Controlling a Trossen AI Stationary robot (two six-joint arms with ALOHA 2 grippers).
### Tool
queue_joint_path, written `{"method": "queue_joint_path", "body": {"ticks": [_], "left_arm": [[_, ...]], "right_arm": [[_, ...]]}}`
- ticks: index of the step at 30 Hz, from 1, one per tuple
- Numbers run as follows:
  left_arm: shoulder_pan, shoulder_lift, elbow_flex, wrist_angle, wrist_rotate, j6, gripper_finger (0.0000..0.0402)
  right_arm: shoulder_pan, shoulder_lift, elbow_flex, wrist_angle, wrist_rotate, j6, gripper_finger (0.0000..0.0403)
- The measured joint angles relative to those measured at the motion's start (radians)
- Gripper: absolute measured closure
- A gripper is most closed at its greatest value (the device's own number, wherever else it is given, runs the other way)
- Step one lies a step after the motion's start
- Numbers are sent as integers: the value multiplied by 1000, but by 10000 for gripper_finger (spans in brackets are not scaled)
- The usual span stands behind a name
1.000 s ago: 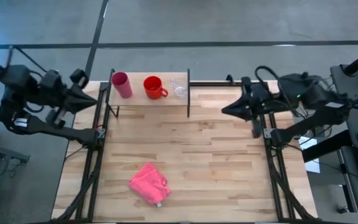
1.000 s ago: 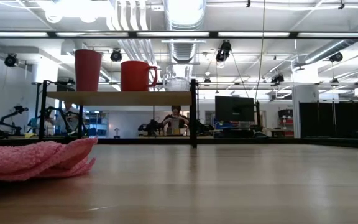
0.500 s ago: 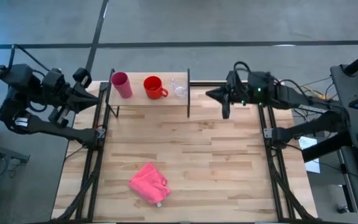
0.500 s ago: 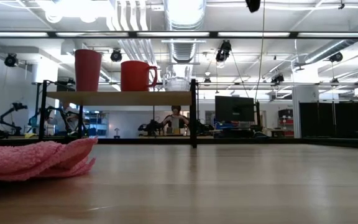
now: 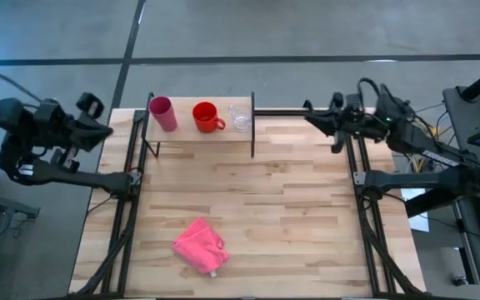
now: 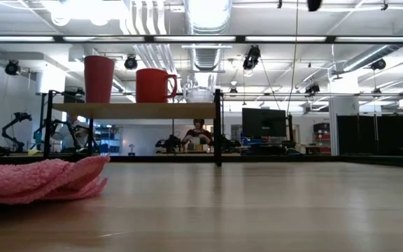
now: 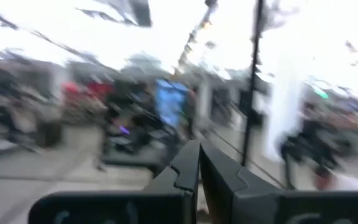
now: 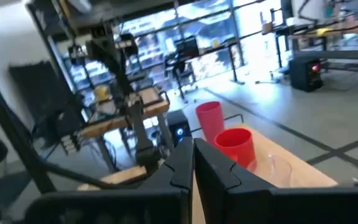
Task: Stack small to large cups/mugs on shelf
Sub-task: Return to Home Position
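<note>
The pink-red tumbler (image 5: 162,113), the red mug (image 5: 207,117) and the clear cup (image 5: 240,117) stand upright in a row, each on its base, on the wooden shelf (image 5: 192,138) at the table's far edge. They also show in the low view: tumbler (image 6: 99,79), mug (image 6: 154,85), cup (image 6: 200,91). My right gripper (image 5: 308,117) is shut and empty, in the air to the right of the shelf, pointing toward it. Its wrist view shows the tumbler (image 8: 210,121), mug (image 8: 236,146) and cup (image 8: 278,168) ahead. My left gripper (image 5: 109,127) is shut and empty, left of the shelf, outside the table's left edge.
A crumpled pink cloth (image 5: 198,246) lies on the tabletop near the front, left of centre. Black upright posts (image 5: 252,125) stand at the shelf's ends. Black frame rails (image 5: 365,217) run along both sides of the table. A person (image 6: 198,133) shows far behind the table.
My right gripper has swung toward the table's far edge, first going left toward the shelf, then drawing back to the right, and it points at the shelf from farther off. My left gripper has drawn back toward the left, away from the shelf. The cups have not moved.
</note>
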Motion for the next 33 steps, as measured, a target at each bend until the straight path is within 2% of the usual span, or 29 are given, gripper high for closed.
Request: {"method": "queue_joint_path", "body": {"ticks": [3, 10, 17, 19, 21, 28, 33], "left_arm": [[1, -102, -151, 79, -70, 8, 401], [0, -351, -524, 346, -64, -45, 401], [1, -562, -835, 552, -64, -98, 401], [0, -570, -880, 588, -64, -119, 401], [1, -569, -915, 551, -64, -127, 401], [0, -514, -942, 572, -62, -127, 401], [0, -538, -995, 577, -62, -159, 401]], "right_arm": [[1, -75, -71, 0, 22, 30, 394], [0, -190, -233, 62, 25, 117, 394], [0, -201, -384, 206, 78, 139, 394], [1, -200, -431, 250, 78, 154, 394], [1, -200, -487, 295, 78, 188, 394], [1, -233, -677, 521, 81, 260, 394], [1, -279, -773, 600, 81, 301, 394]]}}
